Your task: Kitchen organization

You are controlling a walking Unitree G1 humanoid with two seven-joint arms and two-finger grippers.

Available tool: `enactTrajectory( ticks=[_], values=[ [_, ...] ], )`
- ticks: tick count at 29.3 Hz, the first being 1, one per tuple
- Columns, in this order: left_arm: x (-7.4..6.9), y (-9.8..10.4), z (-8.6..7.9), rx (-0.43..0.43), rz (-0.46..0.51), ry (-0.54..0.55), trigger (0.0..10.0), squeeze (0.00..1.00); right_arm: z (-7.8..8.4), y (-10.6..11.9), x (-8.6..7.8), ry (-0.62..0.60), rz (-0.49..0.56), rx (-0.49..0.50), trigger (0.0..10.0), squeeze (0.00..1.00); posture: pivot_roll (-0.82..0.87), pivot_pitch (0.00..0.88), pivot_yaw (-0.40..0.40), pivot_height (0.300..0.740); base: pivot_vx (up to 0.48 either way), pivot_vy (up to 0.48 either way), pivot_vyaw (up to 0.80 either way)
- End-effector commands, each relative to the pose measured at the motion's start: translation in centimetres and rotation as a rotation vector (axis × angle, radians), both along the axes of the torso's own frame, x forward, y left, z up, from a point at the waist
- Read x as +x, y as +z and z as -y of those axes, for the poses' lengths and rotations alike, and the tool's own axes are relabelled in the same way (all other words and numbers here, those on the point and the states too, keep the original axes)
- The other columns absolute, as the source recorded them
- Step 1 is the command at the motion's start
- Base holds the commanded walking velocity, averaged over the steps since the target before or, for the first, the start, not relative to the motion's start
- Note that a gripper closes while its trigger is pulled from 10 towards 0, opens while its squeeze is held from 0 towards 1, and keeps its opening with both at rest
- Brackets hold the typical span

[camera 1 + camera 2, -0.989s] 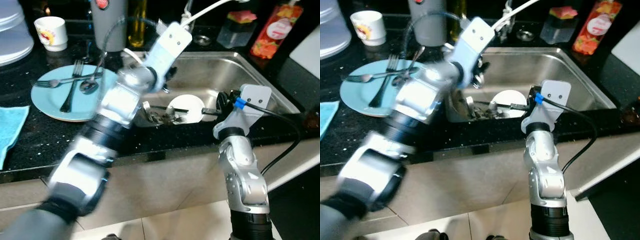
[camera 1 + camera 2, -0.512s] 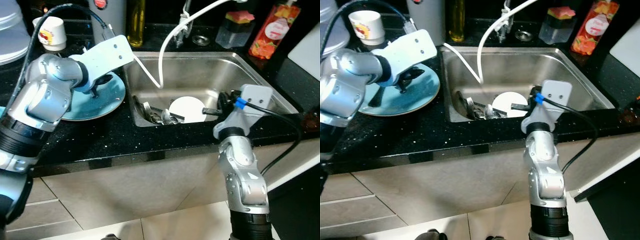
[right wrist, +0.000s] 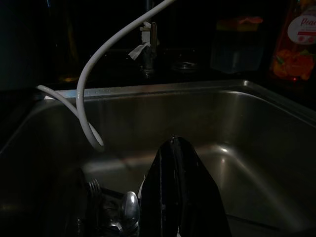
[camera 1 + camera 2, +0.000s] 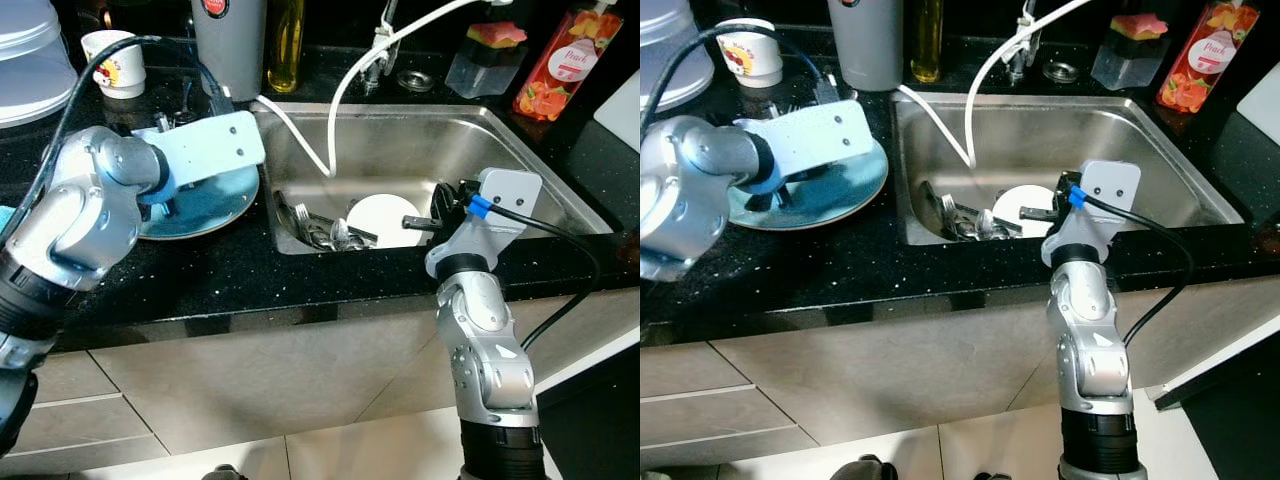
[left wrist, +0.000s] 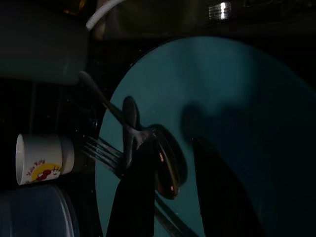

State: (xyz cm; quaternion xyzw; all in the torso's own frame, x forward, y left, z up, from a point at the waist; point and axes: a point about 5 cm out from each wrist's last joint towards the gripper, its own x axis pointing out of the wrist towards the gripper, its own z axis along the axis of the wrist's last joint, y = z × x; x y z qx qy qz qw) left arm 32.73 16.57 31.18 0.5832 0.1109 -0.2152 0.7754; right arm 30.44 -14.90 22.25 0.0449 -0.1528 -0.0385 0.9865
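- Partway through, by the look of it: cutlery already lying on the blue plate [image 4: 215,195], just left of the sink [image 4: 520,150], on the black counter.
- More to go: a white plate [image 4: 385,215] down in the sink basin, with a heap of forks and spoons [image 4: 320,232] beside it on its left, not yet lifted out.
- Over to the left gripper [image 5: 170,185], poised above the blue plate, left of the sink.
- Fingers parted a moderate way, nothing clamped between them; one finger [image 5: 136,197] lying across the spoon [image 5: 165,165], whether touching it or just above, hard to say.
- A fork [image 5: 101,153] resting right beside that spoon on the plate, tines toward the white cup [image 5: 42,159].
- Looks like cutlery just set down or about to be picked up; can't tell which from here.
- Now the right gripper [image 3: 178,197], hanging over the front edge of the sink, aimed into the basin.
- Fingers pressed together, apparently holding nothing.
- White hose [image 4: 335,110] looping down into the sink from the tap side, behind the heap, not in the way of a reach from the front.
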Motion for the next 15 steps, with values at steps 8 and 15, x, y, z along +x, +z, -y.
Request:
enactTrajectory(
  ticks=[8, 15],
  values=[
    [0.3, -1.9, -1.9, 0.165, -0.038, 0.09, 10.0, 0.0, 0.4, -0.4, 0.1, -0.009, -0.011, 0.004, 10.0, 0.0, 0.27, 0.09, -0.084, 0.74, 0.0, 0.0, 0.0],
    [0.4, -2.8, -3.0, 0.224, -0.051, 0.149, 10.0, 0.0, 0.2, -0.3, 0.1, -0.006, -0.008, 0.005, 10.0, 0.0, 0.27, 0.085, -0.086, 0.74, 0.0, 0.0, 0.0]
  ],
)
